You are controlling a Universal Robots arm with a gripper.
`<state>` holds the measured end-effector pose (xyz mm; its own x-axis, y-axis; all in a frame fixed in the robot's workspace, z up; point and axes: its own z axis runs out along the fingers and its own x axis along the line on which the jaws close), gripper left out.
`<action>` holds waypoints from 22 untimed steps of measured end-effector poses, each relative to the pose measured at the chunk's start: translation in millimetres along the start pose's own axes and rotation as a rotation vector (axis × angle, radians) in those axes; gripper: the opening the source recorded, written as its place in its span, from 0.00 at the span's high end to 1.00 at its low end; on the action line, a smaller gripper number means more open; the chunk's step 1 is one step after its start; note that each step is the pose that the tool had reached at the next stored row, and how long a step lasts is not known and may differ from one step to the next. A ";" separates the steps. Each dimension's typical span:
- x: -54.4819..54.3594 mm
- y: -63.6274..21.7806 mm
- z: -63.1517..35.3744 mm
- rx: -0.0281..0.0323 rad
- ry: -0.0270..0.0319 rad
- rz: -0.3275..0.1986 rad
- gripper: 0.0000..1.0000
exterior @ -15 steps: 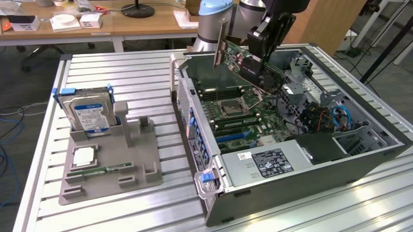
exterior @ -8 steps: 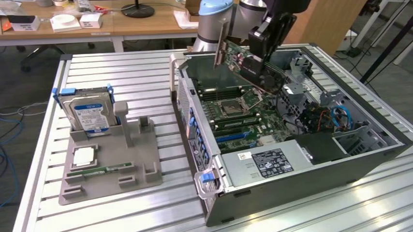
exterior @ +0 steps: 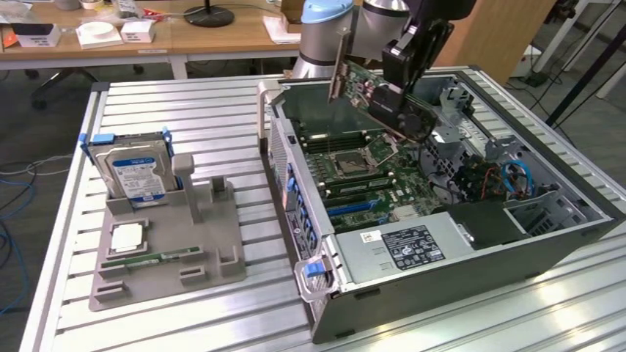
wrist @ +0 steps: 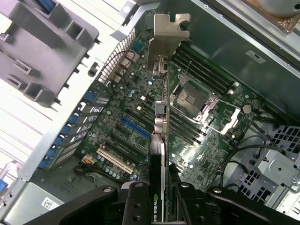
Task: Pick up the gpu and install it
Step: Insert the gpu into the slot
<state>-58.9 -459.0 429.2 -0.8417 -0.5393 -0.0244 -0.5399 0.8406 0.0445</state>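
My gripper (exterior: 399, 103) is opening around the gpu (exterior: 364, 82), a flat card with a green board, a black cooler and a silver bracket at its end. The card hangs tilted above the open computer case (exterior: 459, 242), over the motherboard (exterior: 364, 183). In the wrist view the gpu (wrist: 159, 136) is seen edge-on between my black fingers (wrist: 136, 201). Its bracket (wrist: 165, 37) points away from me, above the slots (wrist: 133, 126) beside the processor socket (wrist: 192, 101). The card is clear of the board.
A grey fixture (exterior: 210, 249) on the slatted metal table (exterior: 176, 110) holds a hard drive (exterior: 137, 174), a processor chip (exterior: 127, 238) and a memory stick (exterior: 146, 257). Cables (exterior: 509, 180) and a drive cage (exterior: 459, 103) line the case on the exterior view's right. Desks stand behind.
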 end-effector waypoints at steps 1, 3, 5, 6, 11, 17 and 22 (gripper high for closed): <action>-0.8 -0.5 0.0 0.0000 0.0000 0.000 0.74; -2.3 -1.5 0.0 0.0000 0.0000 0.000 0.74; -3.8 -2.5 0.0 0.0000 0.0000 0.000 0.74; -4.4 -2.8 0.0 0.0000 0.0000 0.000 0.74; -5.7 -3.7 0.0 0.0000 0.0000 0.000 0.74; -6.5 -4.2 0.0 0.0000 0.0000 -0.001 0.74; -6.5 -4.2 -0.1 0.0000 0.0001 -0.001 0.74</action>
<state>-51.1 -459.0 429.3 -0.8415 -0.5398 -0.0243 -0.5403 0.8403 0.0445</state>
